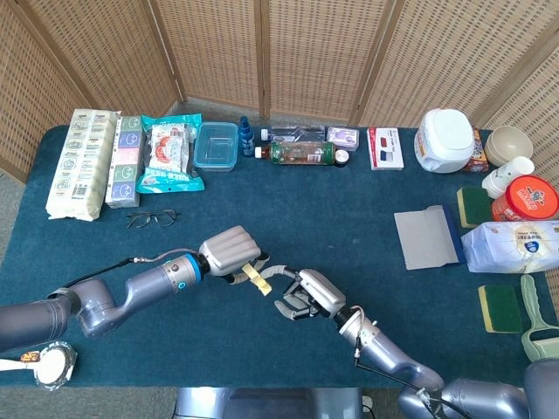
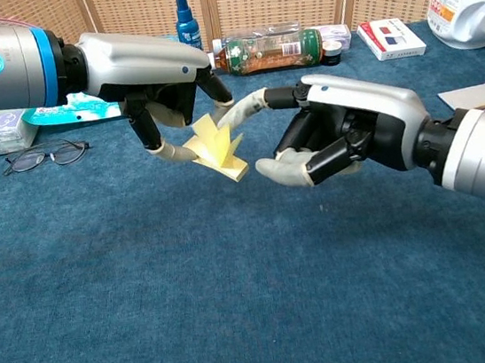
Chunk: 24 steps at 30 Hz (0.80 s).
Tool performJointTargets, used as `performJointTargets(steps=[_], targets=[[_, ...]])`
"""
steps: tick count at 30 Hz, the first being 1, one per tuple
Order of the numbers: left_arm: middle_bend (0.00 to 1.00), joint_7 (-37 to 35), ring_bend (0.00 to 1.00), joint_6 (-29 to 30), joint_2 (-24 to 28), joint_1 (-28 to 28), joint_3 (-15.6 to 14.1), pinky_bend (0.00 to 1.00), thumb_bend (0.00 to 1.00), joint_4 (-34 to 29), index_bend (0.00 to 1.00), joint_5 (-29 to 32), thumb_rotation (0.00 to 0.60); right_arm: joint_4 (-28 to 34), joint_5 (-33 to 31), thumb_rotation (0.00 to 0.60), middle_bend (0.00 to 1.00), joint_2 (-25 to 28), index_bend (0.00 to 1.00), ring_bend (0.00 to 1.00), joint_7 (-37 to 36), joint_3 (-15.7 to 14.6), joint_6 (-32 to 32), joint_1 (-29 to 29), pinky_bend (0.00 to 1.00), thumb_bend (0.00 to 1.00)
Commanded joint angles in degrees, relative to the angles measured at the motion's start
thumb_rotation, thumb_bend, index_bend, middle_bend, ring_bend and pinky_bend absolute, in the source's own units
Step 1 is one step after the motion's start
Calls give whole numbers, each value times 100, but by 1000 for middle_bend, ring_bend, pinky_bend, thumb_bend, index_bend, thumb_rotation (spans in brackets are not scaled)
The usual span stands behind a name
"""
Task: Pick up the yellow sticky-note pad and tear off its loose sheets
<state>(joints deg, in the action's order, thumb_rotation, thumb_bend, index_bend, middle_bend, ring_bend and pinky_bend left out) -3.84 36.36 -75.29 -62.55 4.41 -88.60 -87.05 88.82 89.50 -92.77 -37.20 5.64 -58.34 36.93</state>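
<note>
The left robot hand [image 2: 157, 72] pinches the yellow sticky-note pad [image 2: 217, 149] above the desk [image 2: 150, 292], while the right robot hand [image 2: 343, 128], fingers half open and empty, reaches in from its 3 o'clock side.

You have the yellow sticky-note pad [image 2: 217, 149] lifted off the blue worktop [image 2: 197, 313], pinched in the fingers [image 2: 171, 150] of your left hand [image 2: 143, 69]. It is a small pale-yellow block, tilted so that one corner points down and to the right toward the cloth. Several loose sheets on its upper face have curled up and fan apart, standing away from the block. In the head view the pad [image 1: 256, 280] shows as a narrow yellow strip just below that hand, near the middle of the worktop's front half.
</note>
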Motion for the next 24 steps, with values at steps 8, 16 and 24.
performJointTargets(steps=[8,16,24], targets=[[994,-15,1000,19,-6,-17,-30,1000,323,9,659,13,600,-17,-55,600,1000,-24,278,1000,-8,-28,-30,38,1000,456],[994,-23,1000,6,-17,-31,-70,1000,323,-2,659,18,600,-52,-96,600,1000,-61,284,1000,-41,-20,-22,90,1000,455],[994,-28,1000,-14,-18,-57,-100,1000,323,-19,659,10,600,-68,-128,600,1000,-85,284,1000,-42,-1,3,155,1000,455]])
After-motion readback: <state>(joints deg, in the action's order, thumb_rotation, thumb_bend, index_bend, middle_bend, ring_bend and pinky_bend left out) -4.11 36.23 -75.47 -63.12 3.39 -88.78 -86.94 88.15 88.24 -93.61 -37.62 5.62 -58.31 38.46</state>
